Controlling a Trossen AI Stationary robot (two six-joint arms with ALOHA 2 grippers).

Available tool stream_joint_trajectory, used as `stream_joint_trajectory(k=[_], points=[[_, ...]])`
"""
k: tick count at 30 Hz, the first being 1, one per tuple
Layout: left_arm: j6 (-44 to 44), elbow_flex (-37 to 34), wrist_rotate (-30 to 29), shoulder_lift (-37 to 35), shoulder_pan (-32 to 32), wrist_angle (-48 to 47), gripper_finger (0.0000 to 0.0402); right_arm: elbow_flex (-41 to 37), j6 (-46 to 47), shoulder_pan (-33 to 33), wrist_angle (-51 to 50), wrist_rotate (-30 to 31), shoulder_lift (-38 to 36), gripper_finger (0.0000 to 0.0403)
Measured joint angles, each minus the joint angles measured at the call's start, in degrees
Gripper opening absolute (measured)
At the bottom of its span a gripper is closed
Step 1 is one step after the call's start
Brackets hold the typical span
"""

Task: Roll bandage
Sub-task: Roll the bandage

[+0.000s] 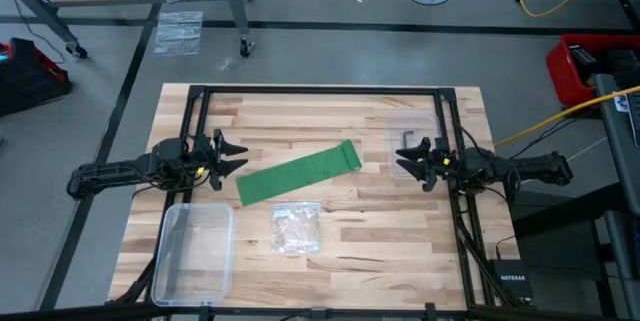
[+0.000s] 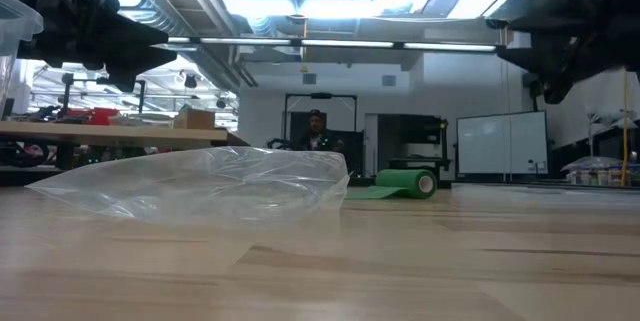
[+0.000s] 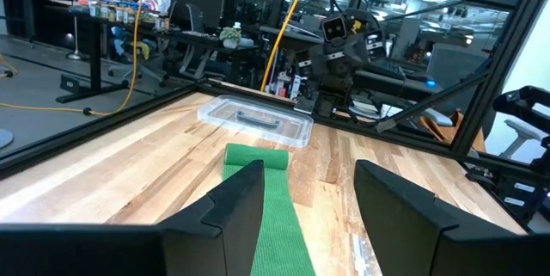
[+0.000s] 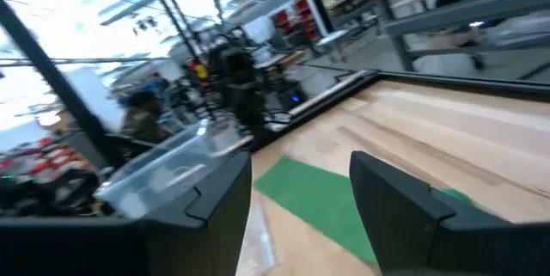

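We see the bandage (image 1: 298, 174) lying flat and slantwise at the table's (image 1: 400, 231) middle, its far end rolled up, with bare wood around it — a clear plastic bag (image 1: 296, 228) just beside its near edge and a clear box (image 1: 196, 251) at the near-left corner. The left gripper (image 1: 232, 156) hovers by the strip's left end, fingers spread and empty. The right gripper (image 1: 412, 157) hangs over a clear lid (image 1: 397, 139) near the right edge — its fingers likewise apart, holding nothing.

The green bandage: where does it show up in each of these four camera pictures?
High view: bandage lies slantwise mid-table.
Low view: far back, right of centre, beyond the clear plastic bag.
Left wrist view: centre, running toward the camera.
Right wrist view: low centre.
Shared landmark: its small rolled end, seen in the high, low and left wrist views.
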Motion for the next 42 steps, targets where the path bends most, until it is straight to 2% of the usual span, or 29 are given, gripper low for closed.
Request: stream_joint_trajectory(k=[7, 12, 20, 27, 32, 36, 42], points=[[0.0, 0.0, 0.0, 0.0, 0.0, 0.0, 0.0175, 4.1, 0.0, 0.0, 2.4, 0.2, 7.7, 0.0202], [0.0, 0.0, 0.0, 0.0, 0.0, 0.0, 0.0175, 8.8, -2.8, 0.0, 7.1, 0.2, 19.1, 0.0202], [0.0, 0.0, -0.1, 0.0, 0.0, 0.2, 0.0175, 19.6, -10.6, 0.0, 3.0, 1.7, 38.0, 0.0202], [-2.8, 0.0, -9.6, 0.0, 0.0, 4.1, 0.0175, 28.0, -10.8, -0.4, -8.0, 8.2, 51.3, 0.0202], [-4.4, 0.0, -9.7, 0.1, 0.0, 4.4, 0.0175, 30.9, -10.5, -4.5, -9.9, 8.7, 58.3, 0.0202], [-2.4, 0.0, -9.5, 0.2, 0.0, 5.2, 0.0175, 32.2, -10.5, -9.2, -10.1, 7.6, 61.6, 0.0202], [3.0, 1.0, -7.2, 0.2, 0.0, 9.4, 0.0175, 32.3, -10.3, -16.4, -9.9, 0.2, 62.3, 0.0202]])
